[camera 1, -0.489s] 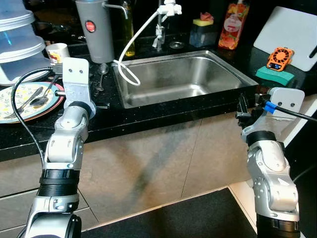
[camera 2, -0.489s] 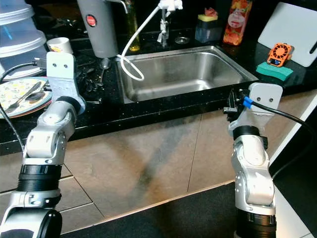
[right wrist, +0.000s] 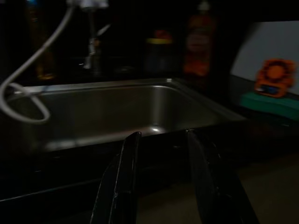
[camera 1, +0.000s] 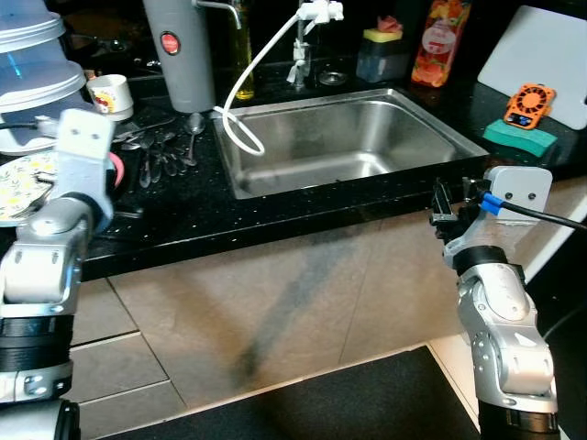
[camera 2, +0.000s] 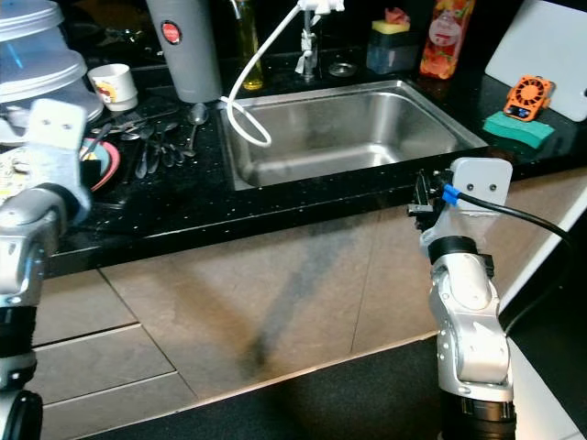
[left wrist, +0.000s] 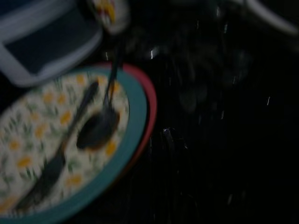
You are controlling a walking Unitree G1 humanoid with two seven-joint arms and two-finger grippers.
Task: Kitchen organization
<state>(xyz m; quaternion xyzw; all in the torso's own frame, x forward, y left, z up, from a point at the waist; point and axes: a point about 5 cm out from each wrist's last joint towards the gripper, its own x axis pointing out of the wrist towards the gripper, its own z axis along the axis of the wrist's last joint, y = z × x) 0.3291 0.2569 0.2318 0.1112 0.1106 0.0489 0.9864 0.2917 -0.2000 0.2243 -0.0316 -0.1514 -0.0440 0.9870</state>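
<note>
A flowered plate (left wrist: 56,140) with a teal rim lies at the counter's left end, on a red plate. A dark spoon (left wrist: 98,128) and a fork (left wrist: 51,168) lie on it. My left arm's wrist block (camera 1: 83,151) hangs over this plate (camera 1: 18,188) and hides the gripper. Several loose pieces of cutlery (camera 1: 165,151) lie on the black counter (camera 1: 183,215) beside the steel sink (camera 1: 431,115). My right gripper (right wrist: 161,135) is open and empty, just in front of the counter's edge at the sink's right front corner (camera 1: 445,202).
Stacked plastic containers (camera 1: 32,73), a mug (camera 1: 110,92) and a grey cylinder (camera 1: 179,55) stand at the back left. A white hose (camera 1: 248,82) loops into the sink. A green sponge (camera 1: 521,137), an orange fan (camera 1: 525,104) and a white board (camera 1: 541,55) lie at the right.
My left arm has swung to the left and now covers most of the flowered plate. The view has shifted a little. The right arm has barely moved.
</note>
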